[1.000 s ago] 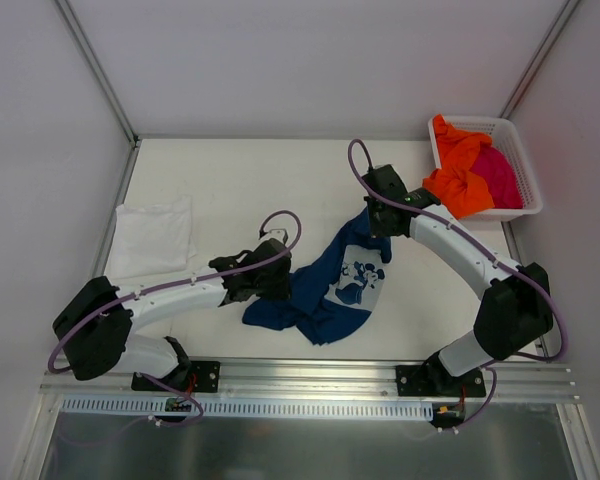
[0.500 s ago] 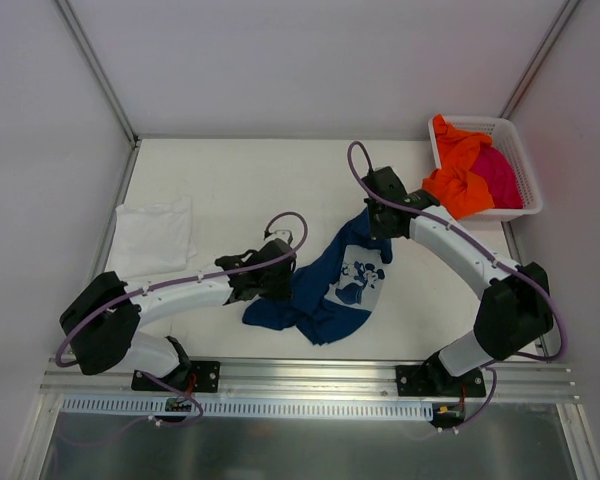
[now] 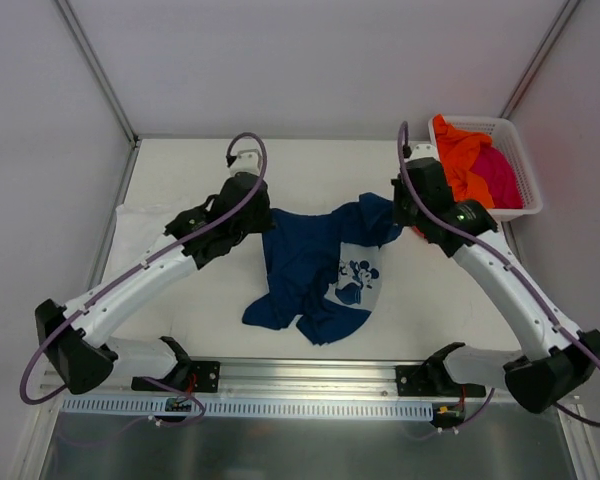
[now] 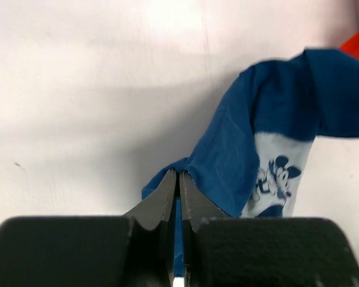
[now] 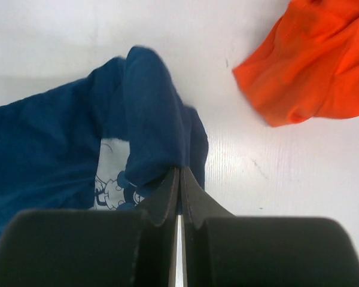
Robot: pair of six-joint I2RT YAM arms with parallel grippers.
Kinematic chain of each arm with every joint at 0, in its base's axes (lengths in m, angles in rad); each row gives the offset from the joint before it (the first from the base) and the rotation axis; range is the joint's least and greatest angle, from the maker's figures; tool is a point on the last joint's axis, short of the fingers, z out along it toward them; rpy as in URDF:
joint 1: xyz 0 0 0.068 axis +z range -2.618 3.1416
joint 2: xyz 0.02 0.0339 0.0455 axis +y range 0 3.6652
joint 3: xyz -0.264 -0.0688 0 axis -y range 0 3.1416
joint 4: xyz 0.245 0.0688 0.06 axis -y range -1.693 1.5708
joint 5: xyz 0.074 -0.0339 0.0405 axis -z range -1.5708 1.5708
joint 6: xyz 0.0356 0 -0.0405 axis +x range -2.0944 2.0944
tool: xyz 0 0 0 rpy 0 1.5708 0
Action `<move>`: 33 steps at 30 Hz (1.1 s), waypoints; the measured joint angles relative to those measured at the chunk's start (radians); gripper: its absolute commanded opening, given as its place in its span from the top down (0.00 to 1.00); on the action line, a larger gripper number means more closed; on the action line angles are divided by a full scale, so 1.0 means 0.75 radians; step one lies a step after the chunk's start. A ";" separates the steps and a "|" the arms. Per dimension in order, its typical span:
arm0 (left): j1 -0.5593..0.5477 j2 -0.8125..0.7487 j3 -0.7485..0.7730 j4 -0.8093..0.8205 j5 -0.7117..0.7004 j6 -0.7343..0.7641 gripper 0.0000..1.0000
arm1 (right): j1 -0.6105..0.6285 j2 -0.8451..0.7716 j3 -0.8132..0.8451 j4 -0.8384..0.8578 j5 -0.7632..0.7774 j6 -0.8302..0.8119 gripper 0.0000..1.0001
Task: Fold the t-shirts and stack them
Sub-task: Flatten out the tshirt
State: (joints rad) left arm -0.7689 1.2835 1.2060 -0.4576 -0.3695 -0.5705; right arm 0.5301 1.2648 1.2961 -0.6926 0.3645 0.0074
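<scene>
Navy tee newly taut between end effectors

Left arm: stretched from its near-left base on a long diagonal inward and away. Its left gripper is held at the far end, with the jaws pressed together on an edge of the navy blue t-shirt. Right arm: reached from its near-right base inward and away in a mirrored diagonal, with the right gripper clamped on a fold of the same shirt, and the two grippers held well apart.
</scene>
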 measured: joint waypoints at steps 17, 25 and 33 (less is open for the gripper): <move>0.005 -0.386 0.486 -0.290 -0.347 0.217 1.00 | 0.000 -0.423 0.655 -0.067 0.162 -0.258 0.99; 0.005 -0.447 0.961 -0.333 -0.013 0.264 1.00 | 0.000 -0.332 1.211 -0.089 0.018 -0.332 1.00; 0.005 -0.494 1.166 -0.370 0.361 0.223 1.00 | 0.000 -0.405 1.423 -0.061 -0.186 -0.300 1.00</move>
State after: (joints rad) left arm -0.7650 0.9127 2.0808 -0.7349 -0.0986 -0.4034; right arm 0.5301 0.9611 2.3634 -0.7380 0.2249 -0.2176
